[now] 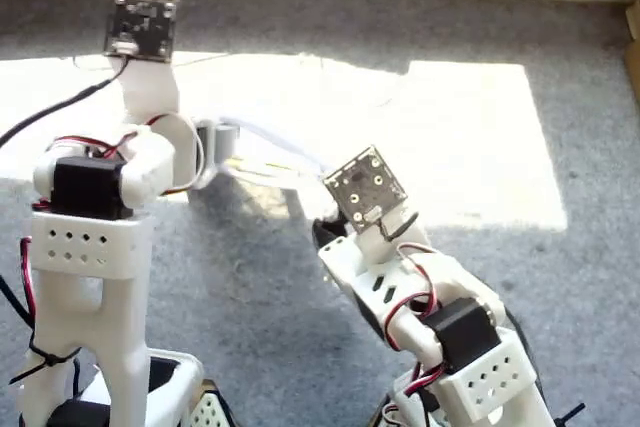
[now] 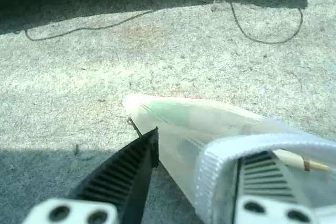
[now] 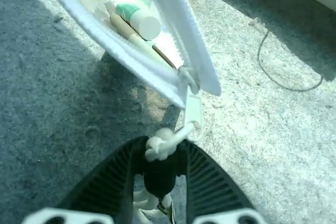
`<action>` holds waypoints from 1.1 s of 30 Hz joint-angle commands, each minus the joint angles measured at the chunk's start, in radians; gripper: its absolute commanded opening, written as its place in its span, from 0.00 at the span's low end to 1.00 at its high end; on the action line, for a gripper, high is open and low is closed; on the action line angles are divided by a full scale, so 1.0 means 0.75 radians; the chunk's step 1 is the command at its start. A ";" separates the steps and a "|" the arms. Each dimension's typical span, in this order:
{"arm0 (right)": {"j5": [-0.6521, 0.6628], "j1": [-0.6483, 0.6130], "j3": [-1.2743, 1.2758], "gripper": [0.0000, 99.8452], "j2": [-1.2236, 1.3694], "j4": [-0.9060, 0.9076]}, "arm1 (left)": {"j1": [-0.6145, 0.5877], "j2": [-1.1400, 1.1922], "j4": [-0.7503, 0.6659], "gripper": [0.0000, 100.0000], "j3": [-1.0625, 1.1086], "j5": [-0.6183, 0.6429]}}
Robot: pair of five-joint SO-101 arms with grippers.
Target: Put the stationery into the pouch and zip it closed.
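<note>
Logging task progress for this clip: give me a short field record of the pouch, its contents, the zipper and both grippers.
pouch: translucent, white-edged, open, held off the grey carpet
contents: green-labelled tube, pencil
zipper pull: at one end of the opening, zip not yet drawn
left gripper: open around the pouch's other end
right gripper: shut on the pull's white cord

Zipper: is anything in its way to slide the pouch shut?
Nothing visible is. The right gripper pinches the zipper cord, and the glue stick and pencil lie down inside the pouch, below its open rim.
</note>
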 commanded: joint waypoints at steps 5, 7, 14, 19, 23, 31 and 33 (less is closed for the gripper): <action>0.016 -0.046 0.034 0.01 -0.267 0.109 | 0.240 0.005 -0.153 0.24 -0.011 -0.129; 0.014 -0.046 0.038 0.01 -0.337 0.163 | 0.289 0.005 -0.186 0.24 -0.011 -0.160; 0.010 -0.046 0.089 0.01 -0.523 0.265 | 0.521 0.007 -0.235 0.24 -0.011 -0.276; 0.014 -0.042 0.167 0.01 -0.627 0.267 | 0.643 0.005 -0.252 0.24 0.026 -0.366; 0.014 -0.042 0.169 0.01 -0.658 0.267 | 0.715 0.005 -0.323 0.24 0.099 -0.376; 0.014 -0.040 0.173 0.01 -0.668 0.267 | 0.823 -0.003 -0.421 0.24 0.179 -0.378; 0.014 -0.040 0.173 0.01 -0.668 0.267 | 0.850 -0.007 -0.417 0.24 0.171 -0.378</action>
